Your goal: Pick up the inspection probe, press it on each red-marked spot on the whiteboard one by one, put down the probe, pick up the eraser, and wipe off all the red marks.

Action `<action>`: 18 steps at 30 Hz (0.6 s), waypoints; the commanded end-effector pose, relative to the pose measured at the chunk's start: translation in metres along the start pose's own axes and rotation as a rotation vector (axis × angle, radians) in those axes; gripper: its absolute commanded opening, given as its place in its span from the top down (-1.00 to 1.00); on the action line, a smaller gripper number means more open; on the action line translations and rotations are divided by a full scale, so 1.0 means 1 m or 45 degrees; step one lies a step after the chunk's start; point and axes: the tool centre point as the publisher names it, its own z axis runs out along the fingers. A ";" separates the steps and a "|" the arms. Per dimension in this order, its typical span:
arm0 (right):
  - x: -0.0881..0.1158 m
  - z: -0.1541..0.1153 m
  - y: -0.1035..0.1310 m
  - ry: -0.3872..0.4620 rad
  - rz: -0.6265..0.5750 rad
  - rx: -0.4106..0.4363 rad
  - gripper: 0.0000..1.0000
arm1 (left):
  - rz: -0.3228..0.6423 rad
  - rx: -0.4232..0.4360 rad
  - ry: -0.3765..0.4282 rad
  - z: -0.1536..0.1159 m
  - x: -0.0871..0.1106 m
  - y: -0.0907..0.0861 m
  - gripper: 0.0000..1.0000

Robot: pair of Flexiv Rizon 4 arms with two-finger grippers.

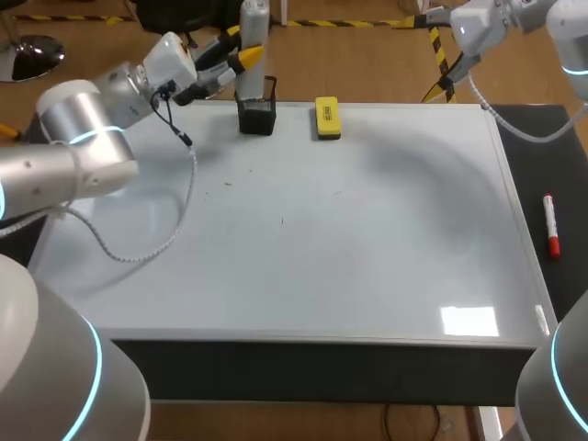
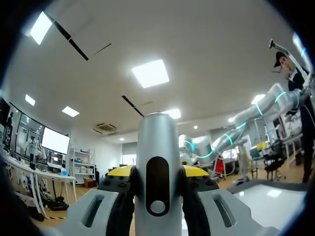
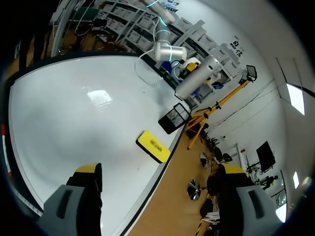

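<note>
**Head view.** The whiteboard lies flat and covers nearly all of the surface, which shows as a dark strip along the board's right side; a red marker lies on that strip, just beside the board's frame. The left arm comes in from the left and ends over the board's far edge; the left claw is closed about the inspection probe, a silver cylinder held roughly upright above a black mesh holder; whether the probe's lower end touches the holder cannot be told. The holder stands on the board at its far edge; the yellow eraser lies flat just to the right of it, the two apart. The right arm stands beyond the board's far right corner.

**Left wrist view.** Both yellow-tipped fingers press the probe from opposite sides; the probe rises straight ahead of the claw, with a dark oval inset and a small round button on its near face.

**Right wrist view.** The right claw hangs over the board's edge, its fingers spread wide with nothing between them; ahead of it lie the eraser and then the holder, with the probe above the holder in the left claw.
</note>
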 end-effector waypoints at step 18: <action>0.000 -0.001 0.000 0.005 -0.003 0.004 -1.00 | -0.095 0.095 0.254 0.009 -0.060 0.033 1.00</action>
